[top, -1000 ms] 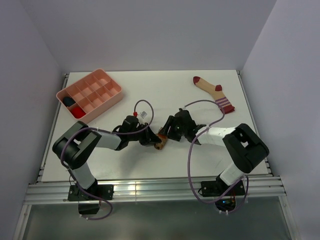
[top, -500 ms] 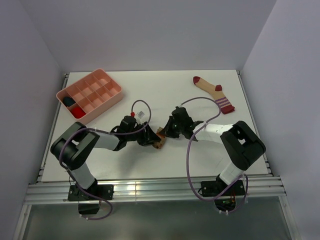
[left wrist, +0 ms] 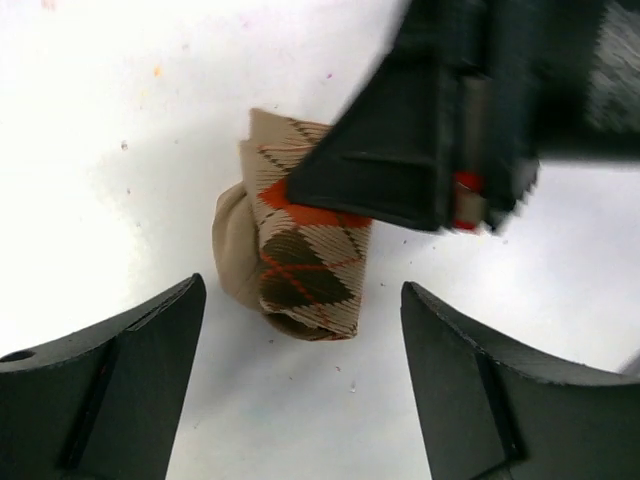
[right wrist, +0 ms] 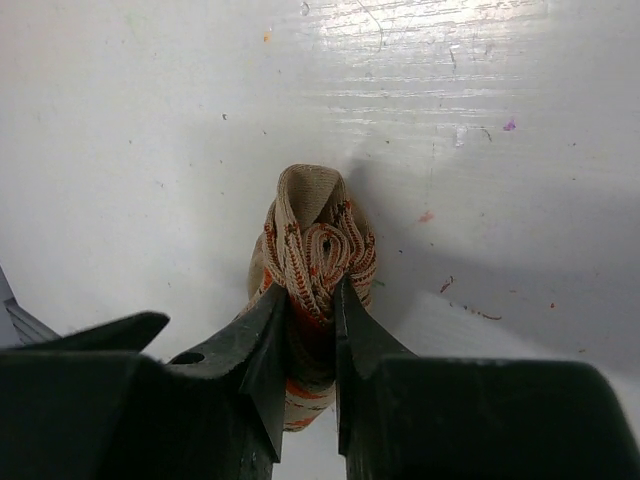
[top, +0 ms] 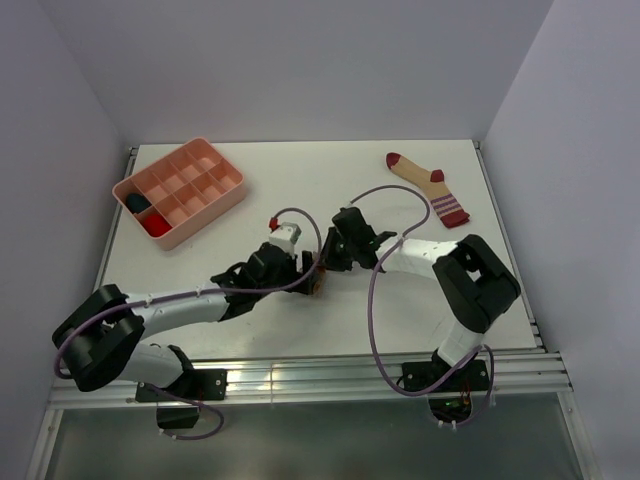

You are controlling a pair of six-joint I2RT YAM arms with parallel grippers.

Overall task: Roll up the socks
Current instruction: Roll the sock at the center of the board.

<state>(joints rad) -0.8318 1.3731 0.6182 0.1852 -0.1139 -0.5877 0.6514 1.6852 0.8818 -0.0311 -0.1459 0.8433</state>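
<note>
Both arms crowd the middle of the table. The right gripper pinches the rolled sock from the far side, while the left gripper straddles it with jaws wide. The pink tray blocks the far-left corner, the flat sock lies far right, and bare tabletop runs between them.

The rolled sock is tan argyle (brown, orange diamonds), the flat sock tan, red-toed.

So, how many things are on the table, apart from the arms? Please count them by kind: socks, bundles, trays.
Socks: 2, the argyle sock and the striped-cuff sock
Bundles in the tray: 2, the dark bundle and the red bundle
Trays: 1, the pink compartment tray
Total: 5
</note>
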